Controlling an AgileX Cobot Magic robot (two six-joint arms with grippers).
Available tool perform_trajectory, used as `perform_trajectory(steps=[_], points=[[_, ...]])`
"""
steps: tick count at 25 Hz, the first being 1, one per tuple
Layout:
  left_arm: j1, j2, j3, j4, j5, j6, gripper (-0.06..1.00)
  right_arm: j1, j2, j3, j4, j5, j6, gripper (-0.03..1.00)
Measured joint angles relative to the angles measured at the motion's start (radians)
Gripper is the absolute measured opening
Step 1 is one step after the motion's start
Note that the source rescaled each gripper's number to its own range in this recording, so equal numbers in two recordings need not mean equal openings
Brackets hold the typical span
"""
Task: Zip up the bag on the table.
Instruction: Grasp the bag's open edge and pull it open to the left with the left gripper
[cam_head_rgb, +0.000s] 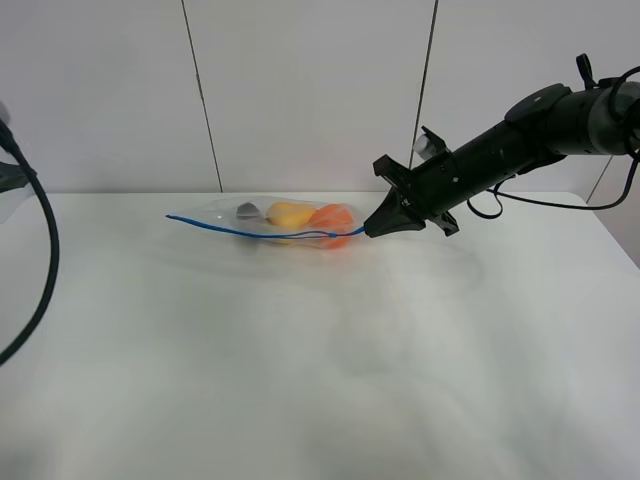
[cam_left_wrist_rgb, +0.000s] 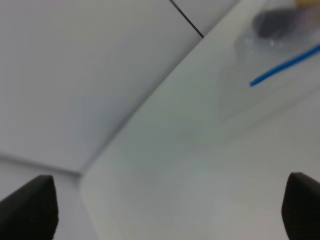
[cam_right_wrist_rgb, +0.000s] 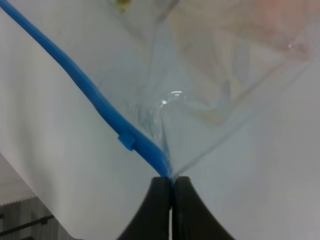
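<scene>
The clear plastic bag (cam_head_rgb: 290, 218) lies on the white table (cam_head_rgb: 320, 360) near its far edge, with a dark eggplant, a yellow pear and an orange inside. Its blue zipper strip (cam_head_rgb: 260, 233) runs along the near edge. My right gripper (cam_head_rgb: 370, 231) is shut on the right end of the zipper strip (cam_right_wrist_rgb: 100, 100); in the right wrist view its fingertips (cam_right_wrist_rgb: 160, 200) pinch the strip's end, and the gripper (cam_right_wrist_rgb: 171, 185) is fully closed. My left gripper (cam_left_wrist_rgb: 170, 210) is open and empty at the table's far left corner, apart from the bag's left tip (cam_left_wrist_rgb: 280, 70).
A grey panelled wall (cam_head_rgb: 300, 90) stands right behind the table's far edge. The left arm's black cable (cam_head_rgb: 40, 260) hangs over the left side of the table.
</scene>
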Motion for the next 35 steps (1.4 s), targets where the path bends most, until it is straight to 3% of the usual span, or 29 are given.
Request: perform_trajectory(steps=[4, 6, 8, 12, 17, 22, 29, 32, 35], points=[[-0.026, 0.117, 0.0, -0.223, -0.079, 0.268, 1.0, 0.0, 0.0, 0.0, 0.0, 0.0, 0.0, 0.0], [-0.066, 0.168, -0.001, -0.341, -0.092, 0.357, 1.0, 0.0, 0.0, 0.0, 0.0, -0.001, 0.0, 0.0], [-0.125, 0.213, -0.001, -0.409, -0.094, 0.442, 1.0, 0.0, 0.0, 0.0, 0.0, -0.003, 0.0, 0.0], [-0.261, 0.311, -0.001, -0.486, -0.147, 0.512, 1.0, 0.0, 0.0, 0.0, 0.0, -0.003, 0.0, 0.0], [-0.419, 0.432, -0.001, -0.571, -0.317, 0.52, 1.0, 0.0, 0.0, 0.0, 0.0, -0.004, 0.0, 0.0], [-0.561, 0.547, -0.001, -0.594, -0.518, 0.521, 1.0, 0.0, 0.0, 0.0, 0.0, -0.005, 0.0, 0.0], [-0.697, 0.726, -0.001, -0.589, -0.819, 0.503, 1.0, 0.0, 0.0, 0.0, 0.0, -0.005, 0.007, 0.0], [-0.737, 0.797, -0.001, -0.538, -0.954, 0.442, 1.0, 0.0, 0.0, 0.0, 0.0, -0.005, 0.008, 0.0], [-0.756, 0.859, -0.002, -0.423, -1.059, 0.332, 1.0, 0.0, 0.0, 0.0, 0.0, -0.006, 0.011, 0.0]])
